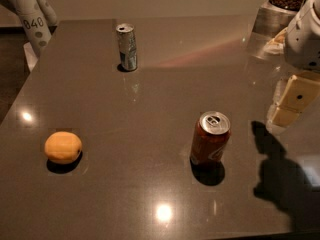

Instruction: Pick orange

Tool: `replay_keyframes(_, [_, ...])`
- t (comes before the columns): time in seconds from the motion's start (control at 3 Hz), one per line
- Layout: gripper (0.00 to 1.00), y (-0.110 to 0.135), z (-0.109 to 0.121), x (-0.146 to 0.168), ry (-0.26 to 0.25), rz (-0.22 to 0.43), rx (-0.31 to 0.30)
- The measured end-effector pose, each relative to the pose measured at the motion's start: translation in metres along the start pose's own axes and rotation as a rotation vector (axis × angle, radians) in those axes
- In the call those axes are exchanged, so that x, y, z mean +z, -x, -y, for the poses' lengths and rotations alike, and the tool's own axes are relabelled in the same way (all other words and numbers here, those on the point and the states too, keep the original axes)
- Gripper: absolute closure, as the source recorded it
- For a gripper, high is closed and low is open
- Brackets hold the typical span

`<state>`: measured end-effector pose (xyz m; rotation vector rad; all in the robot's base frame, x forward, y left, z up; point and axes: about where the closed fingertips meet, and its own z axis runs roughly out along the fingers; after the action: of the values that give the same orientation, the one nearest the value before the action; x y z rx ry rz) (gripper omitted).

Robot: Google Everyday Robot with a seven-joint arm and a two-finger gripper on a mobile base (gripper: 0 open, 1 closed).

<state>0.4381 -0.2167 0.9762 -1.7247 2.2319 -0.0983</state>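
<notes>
Orange (63, 147) alone at 8 o'clock on the dark glossy table (150, 89), gripper (291, 105) hanging at 3 o'clock, well apart from it
The orange rests on the tabletop with nothing touching it, its shadow just beneath; from it, an upright red-brown soda can (210, 139) stands off at 3 o'clock and an upright silver can (127, 47) stands far off at 1 o'clock, near the table's back edge. The gripper, cream-coloured under a white arm housing (305, 31), hovers above the table's right side at 2 o'clock from the soda can, holding nothing that can be seen; whether it is open or closed I cannot tell. Its dark shadow (280, 179) falls on the table at 4 o'clock, just right of the soda can
</notes>
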Motion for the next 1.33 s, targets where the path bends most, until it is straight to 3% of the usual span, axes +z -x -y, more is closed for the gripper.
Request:
replay_keyframes(0.33, [0.00, 0.000, 0.000, 0.000, 0.000, 0.000, 0.000])
replay_keyframes(0.67, [0.00, 0.014, 0.002, -0.004, 0.018, 0.042, -0.002])
replay_keyframes(1.0, [0.00, 0.049, 0.004, -0.006, 0.043, 0.120, -0.012])
replay_keyframes(1.33, [0.00, 0.113, 0.002, 0.000, 0.080, 0.219, -0.044])
